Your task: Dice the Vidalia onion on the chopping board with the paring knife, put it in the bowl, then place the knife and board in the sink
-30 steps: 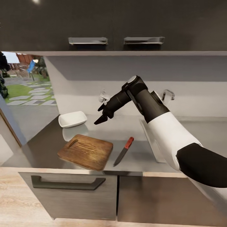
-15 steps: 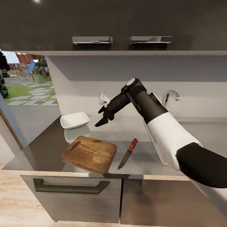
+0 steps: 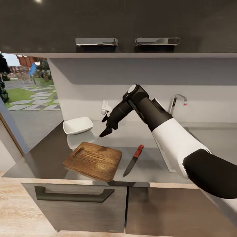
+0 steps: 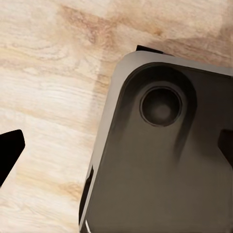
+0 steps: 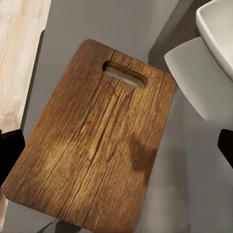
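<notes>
The dark brown chopping board (image 3: 92,160) lies bare on the grey countertop (image 3: 148,166) near its front edge. Beside it to the right rests the red-handled paring knife (image 3: 133,160), blade toward me. The white bowl (image 3: 77,125) stands behind the board at the left. My right gripper (image 3: 105,126) hangs open and empty above the board's far edge; the right wrist view looks down on the board (image 5: 97,150) and a corner of the bowl (image 5: 218,29). The sink's chrome tap (image 3: 176,100) rises behind my right arm, which hides the basin. The onion is out of view. My left gripper (image 4: 116,145) is open over the floor.
Dark upper cabinets with metal handles (image 3: 96,41) hang overhead. A window (image 3: 26,82) opens at the left and a white part of the right wrist sits behind the gripper. A drawer with a dark handle (image 3: 72,196) is under the counter. The robot's dark base (image 4: 160,160) stands on wooden floor.
The camera shifted a little early on, moving the whole picture. Since then my right gripper has dropped slightly toward the board and the forearm has swung a bit left. Board, knife and bowl lie still.
</notes>
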Controlling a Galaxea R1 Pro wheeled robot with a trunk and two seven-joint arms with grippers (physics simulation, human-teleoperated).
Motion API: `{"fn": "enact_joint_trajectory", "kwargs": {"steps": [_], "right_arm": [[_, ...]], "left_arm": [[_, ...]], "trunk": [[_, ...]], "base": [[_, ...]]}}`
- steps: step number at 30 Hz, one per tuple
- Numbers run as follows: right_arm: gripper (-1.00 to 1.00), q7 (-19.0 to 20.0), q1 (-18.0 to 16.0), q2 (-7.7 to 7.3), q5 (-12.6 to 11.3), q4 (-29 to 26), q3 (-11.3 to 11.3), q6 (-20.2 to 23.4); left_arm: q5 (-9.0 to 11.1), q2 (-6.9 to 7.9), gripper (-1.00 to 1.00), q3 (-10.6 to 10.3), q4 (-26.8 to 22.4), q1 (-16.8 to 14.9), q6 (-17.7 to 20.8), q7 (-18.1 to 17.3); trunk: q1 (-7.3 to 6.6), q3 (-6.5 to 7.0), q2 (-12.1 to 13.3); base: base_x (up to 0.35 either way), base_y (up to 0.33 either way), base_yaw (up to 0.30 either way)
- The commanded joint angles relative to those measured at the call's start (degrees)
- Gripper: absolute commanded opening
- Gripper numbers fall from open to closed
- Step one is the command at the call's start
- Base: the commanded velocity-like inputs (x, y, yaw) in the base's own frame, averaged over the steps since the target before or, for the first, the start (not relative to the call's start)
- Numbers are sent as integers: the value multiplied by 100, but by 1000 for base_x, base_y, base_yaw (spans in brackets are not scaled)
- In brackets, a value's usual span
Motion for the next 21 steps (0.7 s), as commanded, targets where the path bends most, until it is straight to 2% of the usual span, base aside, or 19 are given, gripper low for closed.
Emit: {"fn": "enact_joint_trajectory", "kwargs": {"steps": [1,3,11,21], "right_arm": [[100,38,-2,2,38,-5,-3,60],[100,42,9,2,38,-5,-2,58],[100,36,24,2,-103,-5,-2,-70],[100,11,39,2,-120,-5,32,-88]], "left_arm": [[-19,-5,100,43,8,-3,-16,3],[-23,-14,100,44,59,-3,-14,-4],[-25,-13,100,56,130,-3,-17,3],[-26,-17,100,40,141,-3,-13,4]], "trunk": [[0,-6,-3],[0,-6,-3],[-176,124,318],[-396,218,719]], "base": [[0,0,0],[0,0,0],[0,0,1],[0,0,57]]}}
